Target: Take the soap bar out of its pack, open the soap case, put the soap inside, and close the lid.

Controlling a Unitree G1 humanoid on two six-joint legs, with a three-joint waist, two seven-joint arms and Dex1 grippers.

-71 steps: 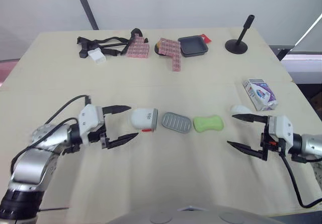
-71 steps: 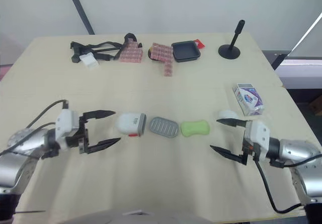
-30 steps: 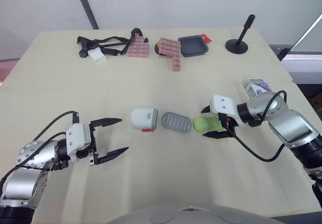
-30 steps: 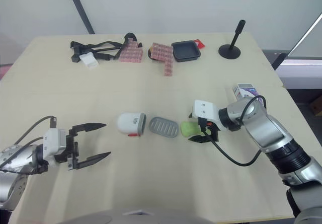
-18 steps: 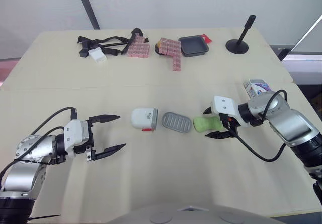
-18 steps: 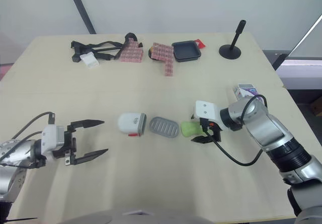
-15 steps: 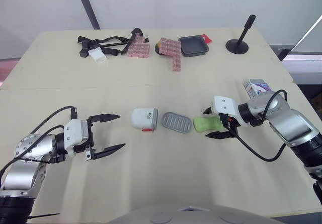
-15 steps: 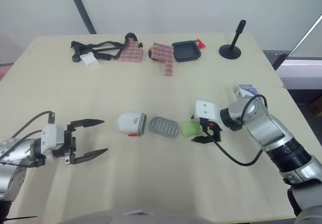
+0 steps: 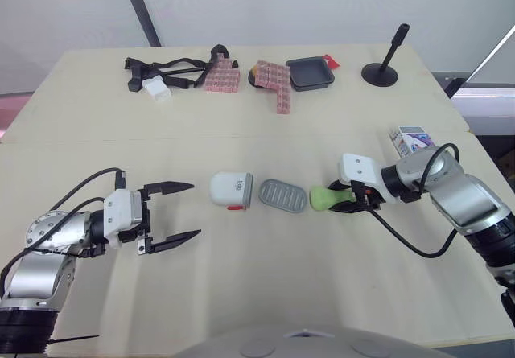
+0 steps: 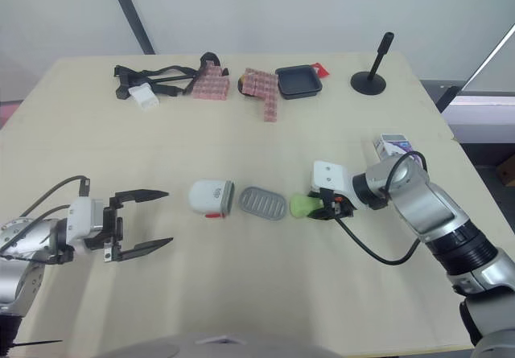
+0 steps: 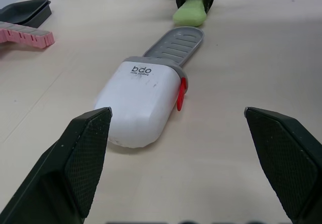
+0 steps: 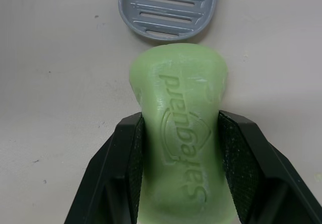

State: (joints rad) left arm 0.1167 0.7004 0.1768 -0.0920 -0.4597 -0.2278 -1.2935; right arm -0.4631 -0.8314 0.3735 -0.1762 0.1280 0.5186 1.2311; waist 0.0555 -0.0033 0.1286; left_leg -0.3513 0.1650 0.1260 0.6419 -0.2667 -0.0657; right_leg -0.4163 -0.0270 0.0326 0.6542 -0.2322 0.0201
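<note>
The green soap bar (image 9: 322, 198) lies on the table, and my right gripper (image 9: 344, 202) is shut on its right end; in the right wrist view both fingers (image 12: 133, 158) press the sides of the soap bar (image 12: 178, 128). Just left of it lies the grey ribbed tray (image 9: 283, 195) of the soap case, then the white case cover (image 9: 232, 191) with a red latch. My left gripper (image 9: 195, 208) stands open, left of the cover and apart from it. The white and purple soap pack (image 9: 414, 141) lies at the right edge.
Along the far edge lie black straps (image 9: 165, 72), a small white box (image 9: 155, 89), pink block stacks (image 9: 272, 80), a black tray (image 9: 309, 73) and a black stand (image 9: 381, 70). Bare table stretches in front of the case.
My right gripper came in from the front right, straddled the soap and has now shut on it. My left gripper drew back to the left, away from the cover, staying open.
</note>
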